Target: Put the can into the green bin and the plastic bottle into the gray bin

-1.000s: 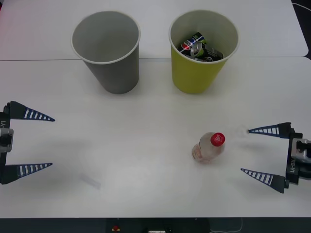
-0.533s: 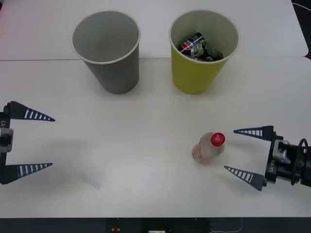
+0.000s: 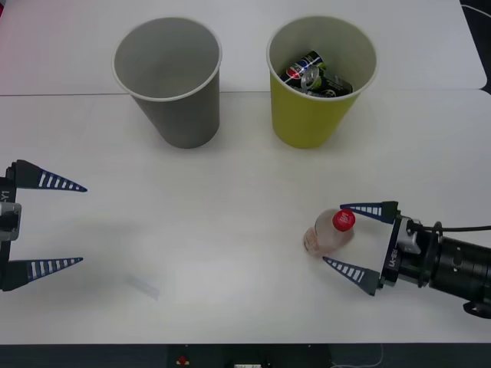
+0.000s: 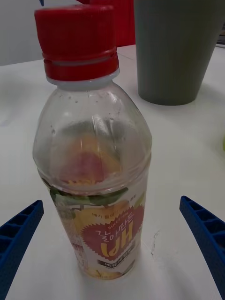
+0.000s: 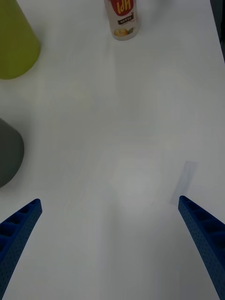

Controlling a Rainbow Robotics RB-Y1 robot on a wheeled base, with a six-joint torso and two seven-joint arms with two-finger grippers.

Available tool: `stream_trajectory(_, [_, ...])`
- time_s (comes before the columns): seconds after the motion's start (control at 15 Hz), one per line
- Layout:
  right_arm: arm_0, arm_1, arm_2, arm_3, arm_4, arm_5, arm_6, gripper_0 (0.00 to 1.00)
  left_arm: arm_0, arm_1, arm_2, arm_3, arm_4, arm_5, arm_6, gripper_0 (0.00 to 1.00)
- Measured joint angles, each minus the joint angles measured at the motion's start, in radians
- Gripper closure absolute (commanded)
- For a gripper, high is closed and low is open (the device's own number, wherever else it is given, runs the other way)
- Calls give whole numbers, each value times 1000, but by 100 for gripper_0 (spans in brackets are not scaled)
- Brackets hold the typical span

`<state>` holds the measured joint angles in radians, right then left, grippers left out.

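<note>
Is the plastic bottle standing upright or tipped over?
Upright: the plastic bottle stands on its base on the table, red cap up, between the open right gripper fingers.

gray bin (image 3: 169, 77) left of green bin (image 3: 321, 77), plastic bottle (image 3: 331, 232) in front

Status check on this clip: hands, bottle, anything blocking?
Right hand open, straddling the upright clear plastic bottle with red cap. Left hand open, idle at the table's left. Dark crushed can in yellow-green bin; gray bin unobstructed.
</note>
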<state>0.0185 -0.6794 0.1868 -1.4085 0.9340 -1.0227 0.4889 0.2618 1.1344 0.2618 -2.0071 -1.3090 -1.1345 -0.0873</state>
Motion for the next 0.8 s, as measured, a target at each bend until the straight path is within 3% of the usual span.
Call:
stream_trajectory(0.47, [-22,75,31,16,1,19,23,0,0,0,0,0,0,0,0,0])
stream_trajectory(0.53, [-24,78,33,16,1,22,26,69,0,0,0,0,0,0,0,0])
stream_trajectory(0.6, [-25,79,36,16,2,26,29,100,0,0,0,0,0,0,0,0])
stream_trajectory(0.8, [-26,80,38,16,11,33,30,100,0,0,0,0,0,0,0,0])
